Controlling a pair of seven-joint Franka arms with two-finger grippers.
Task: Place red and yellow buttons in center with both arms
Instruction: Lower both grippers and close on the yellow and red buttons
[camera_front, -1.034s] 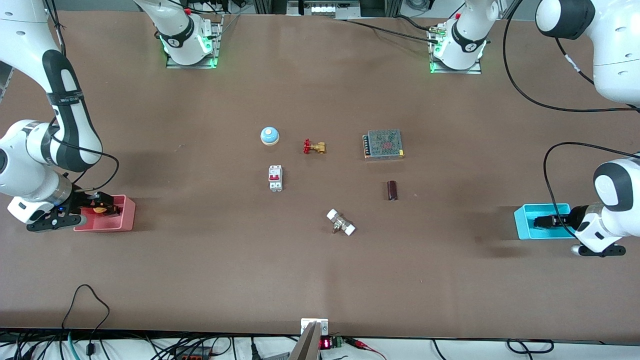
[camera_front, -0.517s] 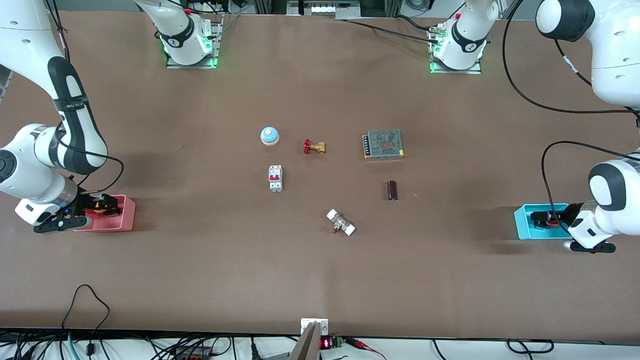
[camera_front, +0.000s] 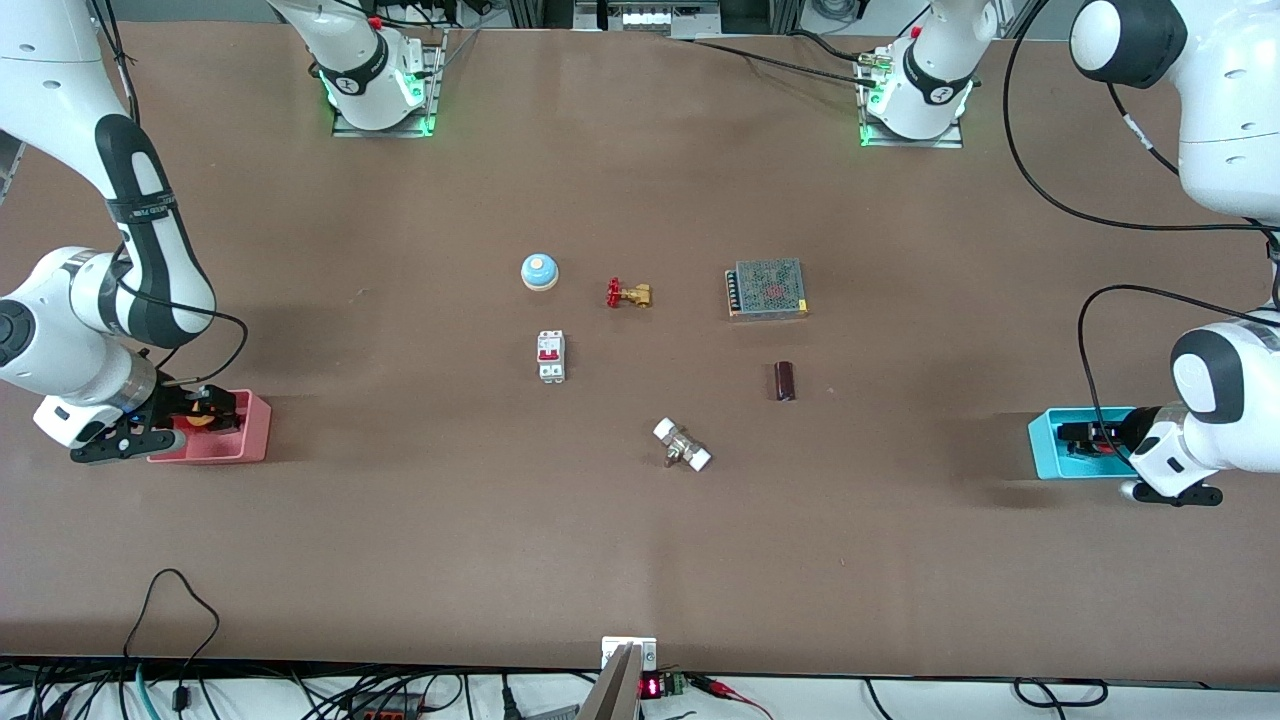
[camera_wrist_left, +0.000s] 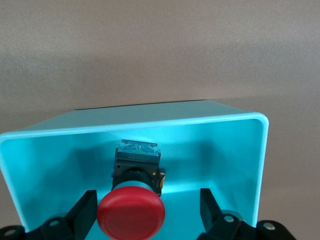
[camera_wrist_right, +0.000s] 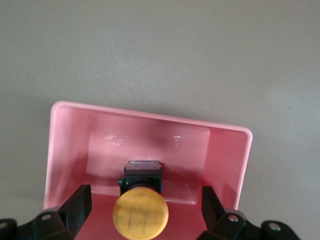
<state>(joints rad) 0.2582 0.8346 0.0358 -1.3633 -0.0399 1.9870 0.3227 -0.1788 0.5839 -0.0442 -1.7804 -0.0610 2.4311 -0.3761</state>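
Brown table (camera_front: 400, 560), bell (camera_front: 539, 271), valve (camera_front: 628, 294), breaker (camera_front: 551, 356) mid-table

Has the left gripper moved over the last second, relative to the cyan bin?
Yes. The left gripper has come further into the cyan bin, toward the table's middle, and is now open around the red button.

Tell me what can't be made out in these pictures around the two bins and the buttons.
- Left gripper: fingertips visible in the left wrist view; contact with the red button unclear.
- Right gripper: fingertips visible in the right wrist view; contact with the yellow button unclear.
- Front view: both arms cover much of the cyan bin and pink bin; buttons too small.
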